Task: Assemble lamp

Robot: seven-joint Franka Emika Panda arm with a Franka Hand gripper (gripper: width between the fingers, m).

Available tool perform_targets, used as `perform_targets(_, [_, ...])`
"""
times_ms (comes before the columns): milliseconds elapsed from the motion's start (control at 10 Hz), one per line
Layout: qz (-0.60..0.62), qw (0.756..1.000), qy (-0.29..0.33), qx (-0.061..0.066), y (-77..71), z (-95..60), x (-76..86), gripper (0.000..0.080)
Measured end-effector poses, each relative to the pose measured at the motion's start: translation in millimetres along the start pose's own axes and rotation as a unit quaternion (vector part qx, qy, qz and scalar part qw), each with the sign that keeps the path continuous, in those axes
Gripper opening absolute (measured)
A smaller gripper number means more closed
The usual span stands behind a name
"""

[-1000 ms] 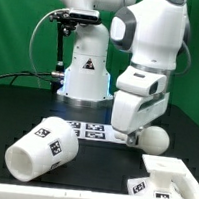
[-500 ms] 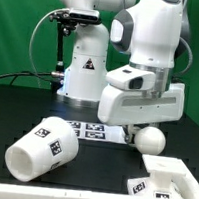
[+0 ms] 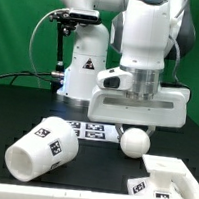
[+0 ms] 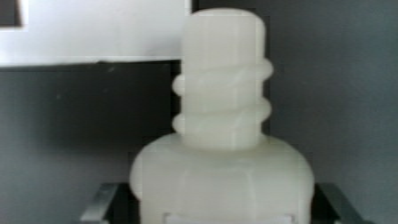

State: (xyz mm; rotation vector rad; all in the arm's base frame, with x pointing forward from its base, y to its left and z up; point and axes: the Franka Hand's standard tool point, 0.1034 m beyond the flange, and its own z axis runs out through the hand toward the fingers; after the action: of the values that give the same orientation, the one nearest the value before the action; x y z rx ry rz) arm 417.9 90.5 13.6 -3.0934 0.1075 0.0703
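My gripper [image 3: 134, 131] is shut on the white bulb [image 3: 134, 142] and holds it low over the black table, just in front of the marker board [image 3: 91, 133]. In the wrist view the bulb [image 4: 222, 120] fills the picture. Its round head sits between my dark fingers [image 4: 107, 203] and its ribbed stem points back toward my pedestal. The tapered shade [image 3: 41, 149] lies on its side at the exterior view's left front. The blocky base [image 3: 168, 180] stands at the right front, apart from the bulb.
The big white robot pedestal [image 3: 81, 70] with a triangle sticker stands behind the marker board. A camera stand with cables [image 3: 57, 32] rises beside it against a green backdrop. The marker board's white edge shows in the wrist view [image 4: 80, 30].
My hand has turned about its axis, so its broad side now faces the exterior camera. The bulb has moved with it toward the exterior view's left, away from the base.
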Motion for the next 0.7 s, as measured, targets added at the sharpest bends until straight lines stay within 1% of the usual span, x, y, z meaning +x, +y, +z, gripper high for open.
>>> perform_targets(100, [-0.003,1.0,0.0,0.0,0.4,0.0,0.1,0.0415])
perform_targets(200, [-0.003,1.0,0.0,0.0,0.4,0.0,0.1,0.0598])
perform_targets(300, [-0.003,1.0,0.0,0.0,0.4,0.1,0.1,0.0667])
perform_targets(400, [-0.003,1.0,-0.006,-0.001,0.3,1.0,-2.1,0.0667])
perform_targets(500, [-0.003,0.999,-0.036,-0.002,-1.2,3.2,-8.9,0.0693])
perform_targets(600, [-0.001,0.999,-0.047,-0.001,0.1,-2.5,1.1,0.0698])
perform_targets(700, [0.002,0.998,-0.064,-0.002,3.4,-6.9,5.3,0.0698])
